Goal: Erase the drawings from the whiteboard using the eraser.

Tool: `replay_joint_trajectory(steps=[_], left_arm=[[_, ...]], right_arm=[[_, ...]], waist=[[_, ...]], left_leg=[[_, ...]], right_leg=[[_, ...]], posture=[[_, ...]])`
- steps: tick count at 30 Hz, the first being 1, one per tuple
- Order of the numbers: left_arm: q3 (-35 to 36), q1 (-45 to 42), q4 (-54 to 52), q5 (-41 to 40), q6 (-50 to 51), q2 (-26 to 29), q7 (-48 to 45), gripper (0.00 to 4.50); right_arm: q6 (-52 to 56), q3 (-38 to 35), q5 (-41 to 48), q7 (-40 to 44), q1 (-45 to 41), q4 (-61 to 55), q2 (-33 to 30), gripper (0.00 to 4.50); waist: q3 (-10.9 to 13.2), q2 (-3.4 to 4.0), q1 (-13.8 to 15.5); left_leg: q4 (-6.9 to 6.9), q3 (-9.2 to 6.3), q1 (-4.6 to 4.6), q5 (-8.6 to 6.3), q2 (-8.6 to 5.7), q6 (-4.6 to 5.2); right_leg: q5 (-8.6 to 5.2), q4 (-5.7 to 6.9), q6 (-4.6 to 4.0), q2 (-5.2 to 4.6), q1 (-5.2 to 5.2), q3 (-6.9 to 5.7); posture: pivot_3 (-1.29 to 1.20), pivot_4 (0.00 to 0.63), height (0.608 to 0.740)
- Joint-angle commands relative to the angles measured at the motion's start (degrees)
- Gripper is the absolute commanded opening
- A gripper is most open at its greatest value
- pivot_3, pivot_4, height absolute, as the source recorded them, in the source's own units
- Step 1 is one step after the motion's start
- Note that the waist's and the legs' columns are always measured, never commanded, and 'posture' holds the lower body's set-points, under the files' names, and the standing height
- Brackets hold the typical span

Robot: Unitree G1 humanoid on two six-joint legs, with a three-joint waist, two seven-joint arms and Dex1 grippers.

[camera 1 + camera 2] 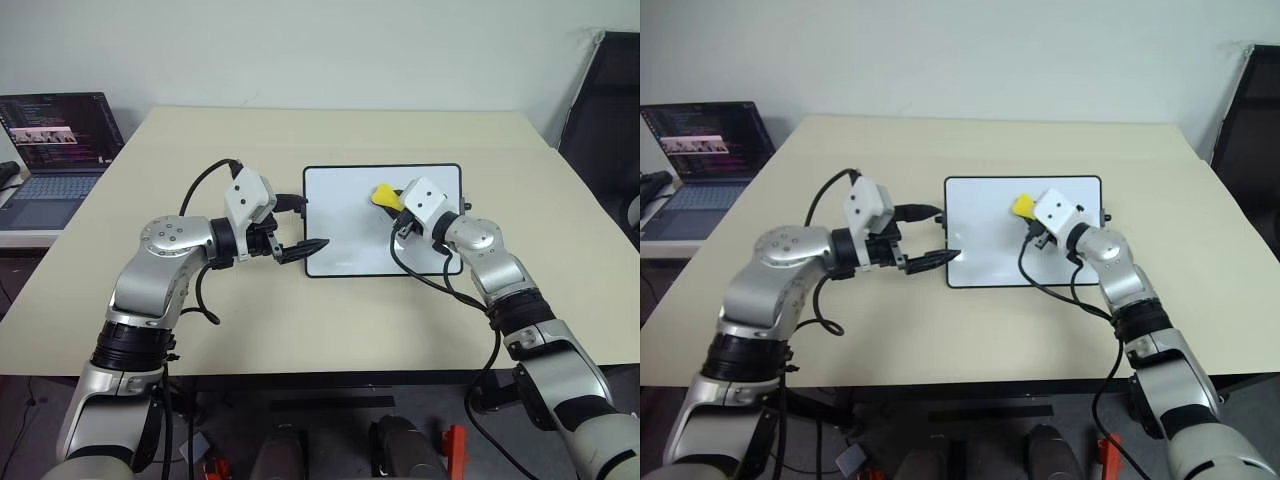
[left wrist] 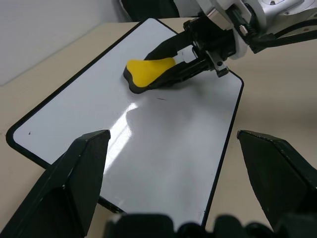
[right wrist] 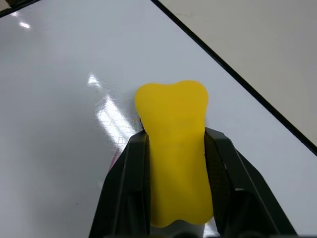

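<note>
One whiteboard (image 1: pixel 350 235) flat on the beige worktop (image 1: pixel 300 330), black-framed, near the middle. One yellow eraser (image 1: pixel 383 196) pressed on the board's white face, toward the middle of its far part, clamped between the two black fingers (image 3: pixel 131 183) of the right gripper (image 1: pixel 398 205). Eraser's rounded end past the fingertips, dark underside touching the board. Of the drawings, just one tiny dark fleck (image 2: pixel 161 98) beside the eraser and a faint reddish trace (image 3: pixel 136 120) at its edge; too small to tell more. Left gripper (image 1: pixel 300 225) at the board's left edge, two fingers (image 2: pixel 69 183) spread wide with nothing between them, one at the near left corner, the other at the upper left side. One laptop (image 1: pixel 50 160) with a lit screen on a separate surface at far left, well apart from the board. One dark chair (image 1: pixel 605 120) at far right. No containers.
</note>
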Motion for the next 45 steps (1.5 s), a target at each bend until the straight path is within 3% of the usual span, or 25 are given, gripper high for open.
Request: replay_joint_trajectory(steps=[1, 4, 7, 10, 16, 20, 23, 27, 30, 35, 45], left_arm=[[0.7, -1.2, -1.0, -0.1, -0.9, 0.1, -0.1, 4.50], [0.8, -1.1, -1.1, -0.1, -0.9, 0.3, -0.1, 4.50], [0.8, -1.1, -1.1, -0.1, -0.8, 0.4, -0.2, 4.50], [0.9, -1.2, -1.1, -0.2, -0.8, 0.4, -0.2, 4.50], [0.6, -1.7, -0.8, -0.1, -0.9, 0.2, -0.3, 4.50], [0.5, -2.3, -0.6, 0.0, -1.0, 0.0, -0.4, 4.50], [0.9, -2.5, -0.6, -0.1, -1.1, 0.7, -0.7, 4.50], [1.5, -2.6, -0.9, -0.3, -1.2, 1.6, -1.1, 4.50], [1.5, -3.0, -1.5, -0.4, -1.0, 1.6, -1.1, 4.50], [1.3, -3.2, -1.5, -0.4, -1.2, 1.2, -1.1, 4.50], [0.8, -4.1, 0.7, 0.3, -2.5, 1.0, -1.5, 4.50]], right_arm=[[1.4, 0.8, -2.6, -0.3, 2.3, 4.1, -0.7, 1.12], [1.7, 2.1, -2.0, 3.8, 4.1, 1.7, -0.7, 1.12], [4.5, 6.1, -0.7, 14.9, 9.6, -5.3, -2.6, 1.12], [6.9, 6.7, 0.3, 19.7, 12.8, -9.9, -3.9, 1.12], [8.4, 3.3, 0.5, 15.3, 10.3, -9.4, -2.5, 1.12], [11.5, -0.2, 6.4, 19.0, 9.9, -14.3, -3.1, 1.12], [19.7, -5.4, 14.7, 25.5, 12.3, -27.4, -8.2, 1.12], [30.7, -16.8, 27.4, 31.0, 17.0, -39.4, -17.5, 1.12], [31.4, -26.1, 28.9, 31.1, 20.7, -36.5, -25.0, 1.12], [29.3, -32.5, 27.7, 31.3, 25.2, -31.6, -33.2, 1.12], [26.4, -34.0, 27.6, 31.0, 27.1, -28.3, -36.3, 1.12]], waist=[[0.0, -0.03, 0.0], [0.0, -0.07, 0.0], [-0.1, -0.14, 0.0], [-0.1, -0.14, -0.1], [-0.1, -0.11, -0.4], [-0.1, -0.10, -0.1], [0.1, 0.05, 0.5], [0.1, 0.12, 1.5], [0.1, 0.12, 1.6], [0.2, 0.16, 1.6], [0.2, 0.27, 1.0]], left_leg=[[0.01, -0.01, 0.01, 0.03, -0.02, 0.05], [0.01, -0.01, 0.02, 0.10, -0.06, 0.16], [-0.04, -0.03, 0.01, 0.10, -0.06, 0.16], [-0.14, -0.05, -0.04, 0.08, -0.04, 0.15], [-0.11, -0.03, -0.04, 0.09, -0.03, 0.15], [-0.09, -0.03, -0.07, 0.09, -0.04, 0.15], [-0.14, -0.07, -0.32, 0.08, -0.05, 0.14], [-0.07, -0.20, -1.70, 0.02, -0.10, 0.05], [-0.08, -0.38, -1.93, -0.11, -0.09, -0.09], [-0.11, -0.42, -2.04, -0.14, -0.09, -0.09], [-0.02, -0.29, -1.91, -0.11, -0.08, -0.08]], right_leg=[[0.01, 0.00, 0.00, 0.00, 0.02, 0.02], [0.01, -0.01, 0.01, 0.00, 0.04, 0.09], [0.00, -0.04, 0.00, 0.00, 0.04, 0.07], [-0.03, -0.13, -0.03, 0.01, 0.02, 0.04], [-0.01, -0.09, -0.02, 0.01, -0.06, 0.06], [-0.01, -0.10, -0.02, 0.01, -0.08, 0.08], [-0.02, -0.18, -0.02, 0.00, -0.22, 0.02], [0.26, -0.19, 0.22, -0.03, -1.45, -0.12], [0.24, -0.30, 0.18, -0.04, -1.55, -0.31], [0.22, -0.62, 0.18, -0.04, -1.50, -0.39], [0.20, -0.64, 0.57, 0.00, -1.39, -0.25]], posture=[[0.00, 0.150, 0.740], [0.00, 0.150, 0.740], [0.00, 0.150, 0.740], [0.00, 0.150, 0.740], [0.00, 0.150, 0.740], [0.00, 0.150, 0.740], [0.00, 0.150, 0.740], [0.00, 0.150, 0.740], [0.00, 0.150, 0.740], [0.00, 0.150, 0.740], [0.00, 0.150, 0.740]])
